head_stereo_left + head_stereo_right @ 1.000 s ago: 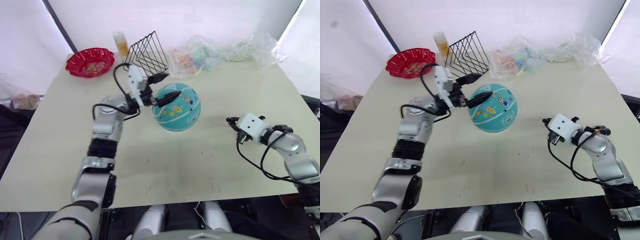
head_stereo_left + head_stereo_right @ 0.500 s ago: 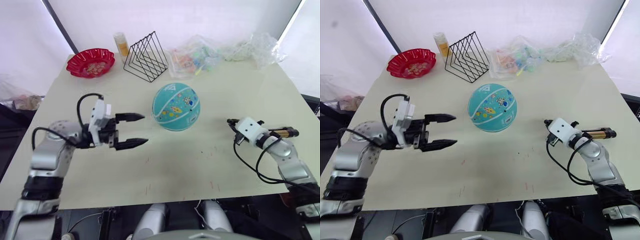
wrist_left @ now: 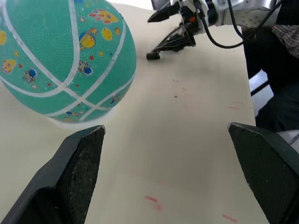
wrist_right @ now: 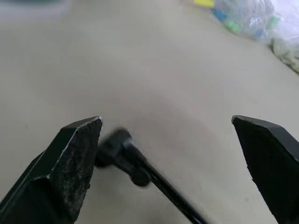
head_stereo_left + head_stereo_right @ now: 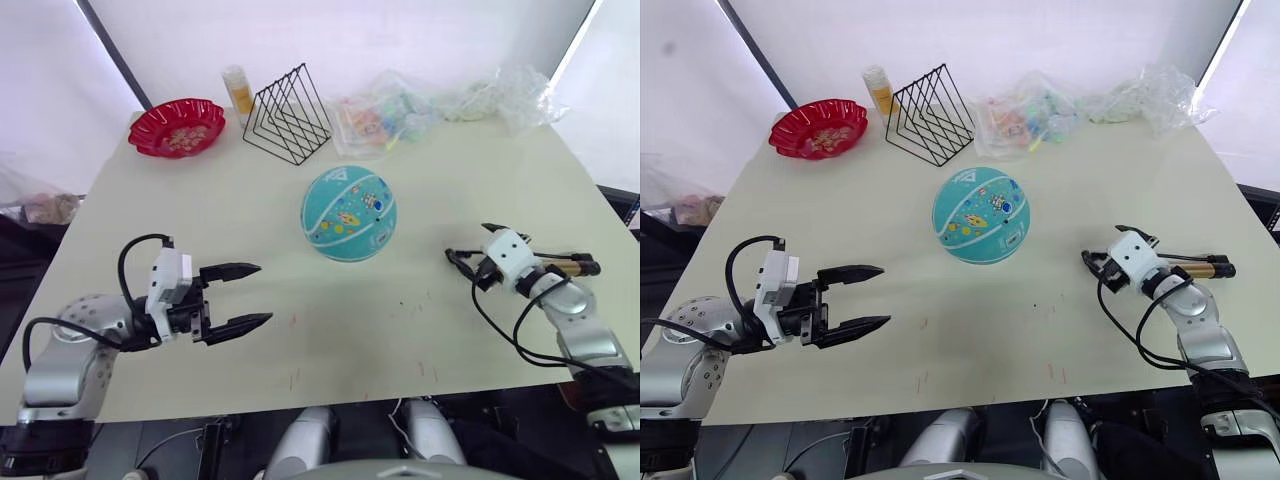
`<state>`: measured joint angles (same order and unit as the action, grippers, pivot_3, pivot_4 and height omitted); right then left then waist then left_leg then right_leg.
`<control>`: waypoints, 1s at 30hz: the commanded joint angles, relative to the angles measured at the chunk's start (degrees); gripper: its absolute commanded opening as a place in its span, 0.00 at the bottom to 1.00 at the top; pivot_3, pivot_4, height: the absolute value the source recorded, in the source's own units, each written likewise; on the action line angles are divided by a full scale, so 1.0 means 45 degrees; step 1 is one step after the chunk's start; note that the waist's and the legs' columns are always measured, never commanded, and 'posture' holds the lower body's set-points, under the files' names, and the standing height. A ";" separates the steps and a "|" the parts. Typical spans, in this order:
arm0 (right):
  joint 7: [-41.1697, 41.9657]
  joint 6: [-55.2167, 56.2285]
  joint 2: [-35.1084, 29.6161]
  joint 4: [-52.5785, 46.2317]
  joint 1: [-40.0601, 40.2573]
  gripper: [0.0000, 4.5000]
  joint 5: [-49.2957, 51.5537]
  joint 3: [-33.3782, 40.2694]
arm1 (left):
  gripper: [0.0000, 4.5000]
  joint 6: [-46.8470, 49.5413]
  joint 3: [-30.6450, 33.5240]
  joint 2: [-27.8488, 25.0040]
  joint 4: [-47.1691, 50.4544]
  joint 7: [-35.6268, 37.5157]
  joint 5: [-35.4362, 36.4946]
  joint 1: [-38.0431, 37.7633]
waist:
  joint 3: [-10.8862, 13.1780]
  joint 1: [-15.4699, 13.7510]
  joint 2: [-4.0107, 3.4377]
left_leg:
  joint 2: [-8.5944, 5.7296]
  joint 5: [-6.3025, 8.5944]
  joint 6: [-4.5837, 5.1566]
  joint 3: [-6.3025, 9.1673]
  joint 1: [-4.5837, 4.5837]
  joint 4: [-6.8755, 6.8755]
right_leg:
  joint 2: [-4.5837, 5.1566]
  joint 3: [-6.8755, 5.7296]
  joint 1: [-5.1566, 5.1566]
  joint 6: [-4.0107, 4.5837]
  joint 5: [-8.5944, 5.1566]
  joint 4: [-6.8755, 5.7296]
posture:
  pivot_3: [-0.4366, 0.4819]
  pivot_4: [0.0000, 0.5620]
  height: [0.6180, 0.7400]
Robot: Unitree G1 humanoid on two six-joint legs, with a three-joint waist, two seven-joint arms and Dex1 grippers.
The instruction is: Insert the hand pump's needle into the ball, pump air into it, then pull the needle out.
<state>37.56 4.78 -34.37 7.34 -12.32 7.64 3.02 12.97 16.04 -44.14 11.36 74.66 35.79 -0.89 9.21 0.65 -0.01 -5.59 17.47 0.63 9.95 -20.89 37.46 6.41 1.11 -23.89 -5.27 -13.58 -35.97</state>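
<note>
The ball [image 5: 349,213] is a round teal rubber sphere with a pebbled skin, white curved stripes and small cartoon prints; it sits near the middle of the pale, smooth bench [image 5: 330,330], touched by nothing. The left gripper [image 5: 243,296] hovers high over the bench well apart from the ball, its two tapered black fingers [image 5: 229,271] spread wide and aimed toward the robot's right.

The pump [image 5: 570,267] (a short brass-gold cylinder) lies near the bench's right edge by the right wrist, its long axis running roughly left to right. The right gripper [image 5: 470,258] has its fingers apart, and a thin black hose end with a small black fitting [image 4: 122,152] lies on the bench between them. The needle itself is too small to make out.

At the far edge stand a red scalloped bowl [image 5: 176,126], a black wire rack [image 5: 288,117] and crumpled clear plastic bags [image 5: 440,100].
</note>
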 commanded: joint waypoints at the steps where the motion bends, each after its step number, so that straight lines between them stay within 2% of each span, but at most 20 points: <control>1: 0.1286 -0.0740 -0.0589 -0.2163 0.1272 0.99 0.2021 0.1200 | 1.00 -0.0365 0.0478 -0.0041 0.0452 0.0164 0.0337 -0.0123 | -0.0001 0.0021 0.0002 | 0.0000 0.0000 0.0000 -0.0004 0.0002 0.0000 | 0.0000 0.0002 0.0000 0.0000 0.0000 -0.0001 | 0.48 0.27 1.00; 4: 0.2372 -0.1820 -0.1069 -0.3694 0.2570 0.99 0.3652 0.1801 | 1.00 -0.0643 0.0490 -0.0050 0.0135 0.0191 0.0084 -0.0385 | -0.0001 -0.0010 -0.0006 | 0.0003 0.0001 0.0000 -0.0004 0.0006 -0.0002 | -0.0004 0.0000 0.0006 0.0001 0.0000 0.0002 | 0.48 0.27 1.00; 7: 0.2620 -0.2052 -0.1267 -0.4183 0.3765 0.99 0.3952 0.2311 | 1.00 -0.1097 0.0451 0.0143 -0.0352 -0.0041 -0.0345 -0.0666 | -0.0003 0.0036 -0.0008 | 0.0008 0.0001 0.0002 -0.0017 0.0014 0.0004 | -0.0005 0.0011 0.0008 0.0009 0.0008 -0.0001 | 0.48 0.27 1.00; 12: 0.2752 -0.1636 -0.0906 -0.3933 0.4870 0.99 0.4032 0.2818 | 1.00 -0.1782 0.0419 0.0504 -0.0874 -0.0532 -0.0963 -0.1121 | -0.0003 0.0021 -0.0006 | 0.0041 0.0001 0.0000 -0.0040 0.0043 0.0013 | -0.0043 0.0029 0.0028 0.0021 0.0050 -0.0003 | 0.48 0.27 1.00; 17: 0.3017 -0.0634 -0.0155 -0.2709 0.6504 0.99 0.3856 0.3307 | 1.00 -0.2556 0.0838 0.1367 -0.1771 -0.1794 -0.1814 -0.2759 | -0.0021 -0.0003 -0.0015 | 0.0070 -0.0014 -0.0027 -0.0045 0.0061 0.0013 | -0.0078 0.0035 0.0037 0.0040 0.0093 0.0000 | 0.48 0.27 1.00; 19: 0.3150 -0.0105 -0.0069 -0.1922 0.6713 0.99 0.3623 0.3413 | 1.00 -0.3456 0.0960 0.1712 -0.2309 -0.2598 -0.2640 -0.3232 | -0.0019 0.0007 -0.0011 | 0.0072 -0.0014 -0.0026 -0.0052 0.0056 0.0013 | -0.0084 0.0043 0.0032 0.0041 0.0092 0.0010 | 0.48 0.27 1.00; 25: 0.3444 0.0559 -0.0090 -0.0673 0.6968 0.99 0.3468 0.3572 | 1.00 -0.4433 0.0970 0.1928 -0.3188 -0.3585 -0.3499 -0.4093 | -0.0018 -0.0015 -0.0006 | 0.0079 -0.0020 -0.0031 -0.0085 0.0075 0.0016 | -0.0088 0.0077 0.0040 0.0039 0.0111 0.0004 | 0.48 0.27 1.00; 30: 0.3817 0.0786 -0.0100 -0.0440 0.6956 0.99 0.3810 0.3693 | 1.00 -0.4523 0.0873 0.2091 -0.3241 -0.4107 -0.3552 -0.4455 | -0.0022 -0.0036 -0.0002 | 0.0109 -0.0029 -0.0021 -0.0090 0.0118 0.0017 | -0.0112 0.0078 0.0070 0.0060 0.0134 -0.0025 | 0.48 0.27 1.00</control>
<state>53.65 6.95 -34.39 5.79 18.91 23.23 17.00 -6.46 18.77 -34.89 -3.87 57.55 20.18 -20.04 9.11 0.49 -0.02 -5.07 17.34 0.54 9.52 -20.34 37.53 5.89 1.47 -23.57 -5.00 -12.97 -36.10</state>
